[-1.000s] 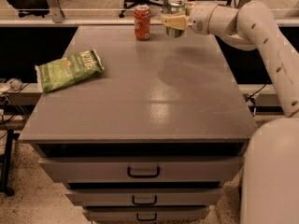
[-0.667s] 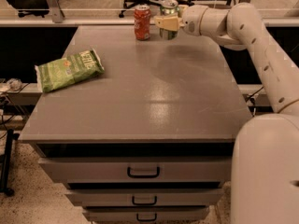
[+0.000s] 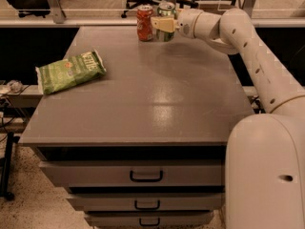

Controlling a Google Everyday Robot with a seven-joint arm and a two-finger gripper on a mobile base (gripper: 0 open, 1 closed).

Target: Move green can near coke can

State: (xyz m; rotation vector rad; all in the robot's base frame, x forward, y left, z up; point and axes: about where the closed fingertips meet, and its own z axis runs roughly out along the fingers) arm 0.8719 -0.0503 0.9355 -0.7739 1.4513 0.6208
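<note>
The coke can (image 3: 144,23), red-orange with a silver top, stands upright at the far edge of the grey table (image 3: 143,94). Right beside it on its right is the green can (image 3: 165,8), dark with a silver top, partly hidden behind my gripper. My gripper (image 3: 163,24) reaches in from the right and is opening around the green can, with its cream fingers (image 3: 162,25) across the can's front. The can is upright, at or just above the table surface. The two cans are almost touching.
A flat green chip bag (image 3: 70,72) lies at the table's left side. My white arm (image 3: 252,51) stretches along the right edge. The table has drawers (image 3: 145,175) in front. Office chairs and a rail stand behind the far edge.
My gripper has carried the green can leftward, closing the gap to the coke can. The coke can and the chip bag have not moved.
</note>
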